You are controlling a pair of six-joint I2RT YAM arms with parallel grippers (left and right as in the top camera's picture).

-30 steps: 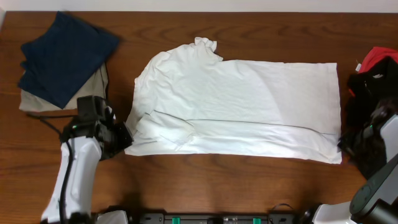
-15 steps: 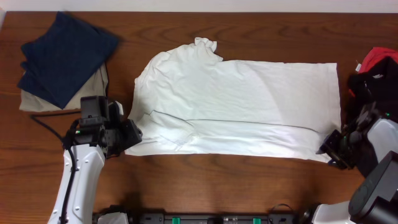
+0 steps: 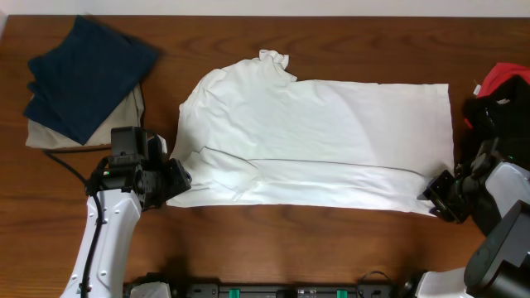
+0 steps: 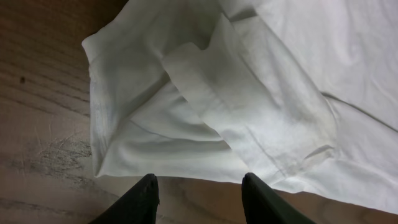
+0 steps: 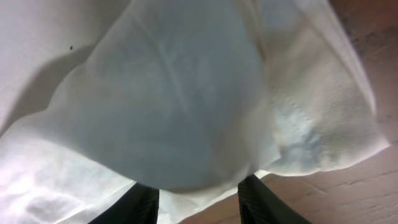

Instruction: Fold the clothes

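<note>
The white T-shirt (image 3: 315,141) lies spread on the wooden table (image 3: 273,240), plain side up, collar at the left, with its front strip folded over. My left gripper (image 3: 175,184) is open at the shirt's front left corner. In the left wrist view the fingers (image 4: 199,190) rest just short of the cloth edge (image 4: 249,93), with bare wood between them. My right gripper (image 3: 436,197) is open at the front right corner. In the right wrist view the shirt's hem (image 5: 174,106) bulges over and between the fingers (image 5: 198,191).
A navy blue folded garment (image 3: 87,74) lies on a beige folded one (image 3: 132,108) at the back left. Red and black fabric (image 3: 501,87) sits at the right edge. A black cable (image 3: 66,165) trails behind the left arm.
The left gripper has moved right, up to the shirt's front left corner. The right gripper has moved left from the table's edge to the front right corner. The shirt has not moved.
</note>
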